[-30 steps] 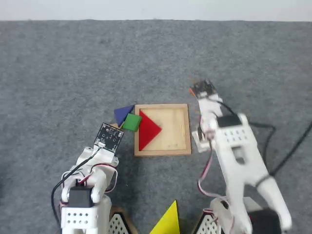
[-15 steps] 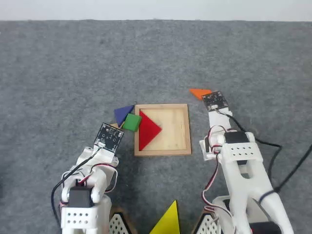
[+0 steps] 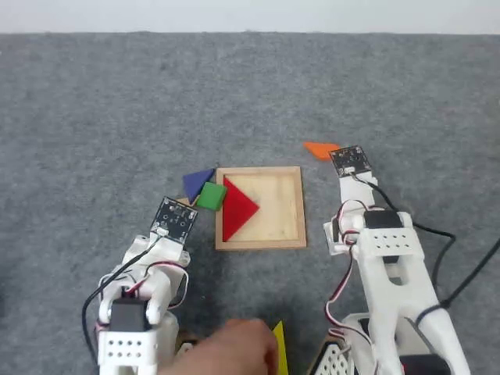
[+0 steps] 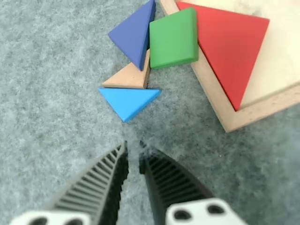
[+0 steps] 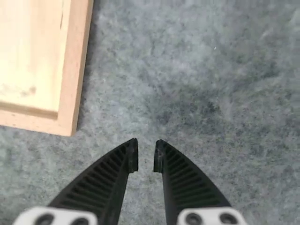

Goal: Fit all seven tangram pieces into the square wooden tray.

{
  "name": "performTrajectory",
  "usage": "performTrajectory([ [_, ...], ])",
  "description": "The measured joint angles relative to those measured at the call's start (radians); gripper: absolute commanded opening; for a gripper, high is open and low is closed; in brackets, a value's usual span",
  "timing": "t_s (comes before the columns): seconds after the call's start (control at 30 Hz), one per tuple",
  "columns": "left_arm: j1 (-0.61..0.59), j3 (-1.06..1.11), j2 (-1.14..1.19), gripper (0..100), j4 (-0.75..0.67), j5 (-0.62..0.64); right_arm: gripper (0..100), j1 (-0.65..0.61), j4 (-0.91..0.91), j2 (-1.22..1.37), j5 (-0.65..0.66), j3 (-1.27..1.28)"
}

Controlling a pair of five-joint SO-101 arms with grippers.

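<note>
Left jaws are nearly together, only a slit between them, gripping nothing. Just ahead of them on the grey surface lies the light blue triangle (image 4: pixel 127 101); past it is the tan triangle (image 4: pixel 129 78), then the dark blue triangle (image 4: pixel 133 33) and the green square (image 4: pixel 172 38), which sits on the tray's (image 4: pixel 225 117) left rim against the red triangle (image 4: pixel 229 44) inside. Right jaws are likewise almost closed and empty, over bare surface, with the tray's rim to their left and the orange piece (image 3: pixel 319 148) near that arm's tip. Behind both jaws, a person's hand (image 3: pixel 234 351) seems to touch the yellow piece (image 3: pixel 278 344).
</note>
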Motion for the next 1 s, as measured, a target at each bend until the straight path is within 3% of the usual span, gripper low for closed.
performTrajectory([
  [0.27, 0.11, 0.0, 0.0, 4, 0.0, 0.0, 7.2, -0.002, -0.002, 0.0, -0.002, 0.0],
  [0.9, 0.112, 0.0, 0.0, 4, 0.0, 0.0, 7.6, -0.014, -0.002, 0.0, -0.003, 0.0],
  [1.0, 0.109, 0.0, 0.0, 4, 0.0, 0.0, 14.9, -0.074, -0.002, 0.0, -0.003, 0.0],
])
